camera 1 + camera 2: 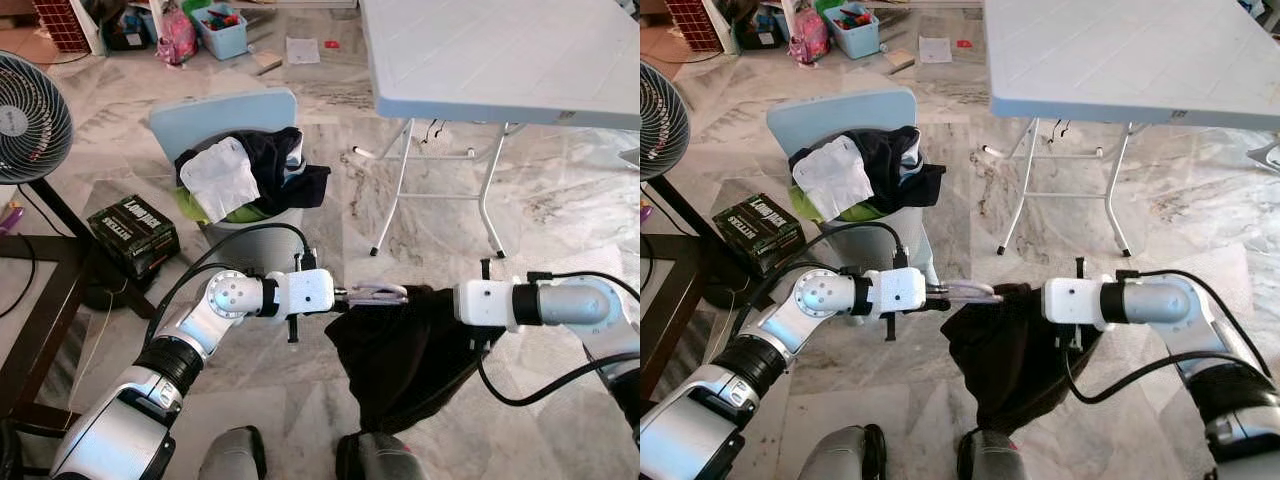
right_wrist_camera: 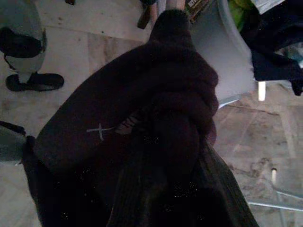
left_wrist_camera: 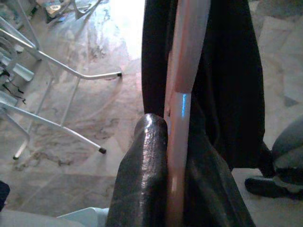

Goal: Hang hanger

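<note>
A pale pink plastic hanger [image 1: 378, 294] is held level in front of me, and my left gripper [image 1: 350, 294] is shut on one end of it. In the left wrist view the hanger [image 3: 182, 94] runs between the black fingers [image 3: 142, 179] into a black garment [image 3: 227, 71]. That garment [image 1: 405, 350] drapes down from the hanger toward the floor. My right gripper [image 1: 445, 300] reaches in from the right, its fingers buried in the bunched dark cloth [image 2: 175, 94] and shut on it.
A light blue chair [image 1: 225, 110] holding a pile of clothes [image 1: 250, 175] stands just ahead. A white folding table [image 1: 500, 50] is at the far right. A fan [image 1: 25, 115], a black box [image 1: 135, 232] and a dark wooden table [image 1: 40, 300] are on the left.
</note>
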